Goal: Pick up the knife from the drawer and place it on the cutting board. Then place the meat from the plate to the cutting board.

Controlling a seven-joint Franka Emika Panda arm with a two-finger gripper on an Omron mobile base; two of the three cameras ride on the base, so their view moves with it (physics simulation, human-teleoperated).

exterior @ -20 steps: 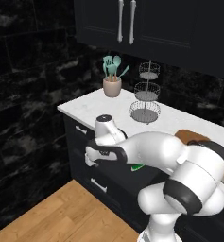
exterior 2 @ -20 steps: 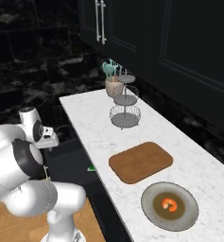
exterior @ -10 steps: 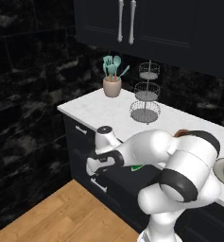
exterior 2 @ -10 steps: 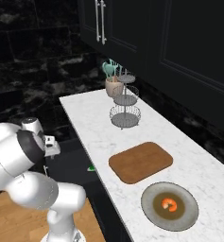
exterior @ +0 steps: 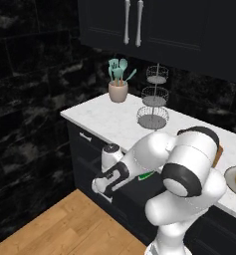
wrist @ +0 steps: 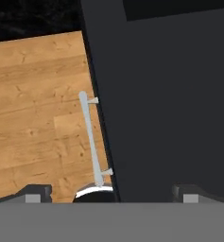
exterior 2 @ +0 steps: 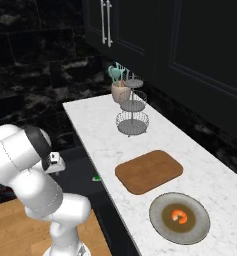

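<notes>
Hand view showed the gripper [wrist: 108,193] spread wide, one dark tip at the bottom left and one at the bottom right, with nothing between them. It looked down on the drawer [wrist: 170,104], whose flat dark front ran up the middle of the picture. The slim silver handle [wrist: 90,142] lay along the left edge of this front, just above the gap between the tips but not touching them. Left of the handle was the wooden floor [wrist: 33,108].

From the left base view, the gripper [exterior: 102,185] was low in front of the black cabinets, below the near edge of the white counter [exterior: 114,119]. A bit of the knife [exterior: 145,176], its green part, showed just beside the white forearm. In the right base view the knife [exterior 2: 96,177] was a small green spot below the counter edge, near the arm.

On the counter, the cutting board [exterior 2: 149,171] lay flat. The plate [exterior 2: 179,218] was near it on the right, and the meat [exterior 2: 179,216] sat in the middle of the plate. Farther left stood a tiered wire stand [exterior 2: 132,114] and a pot with teal utensils [exterior 2: 119,82].
</notes>
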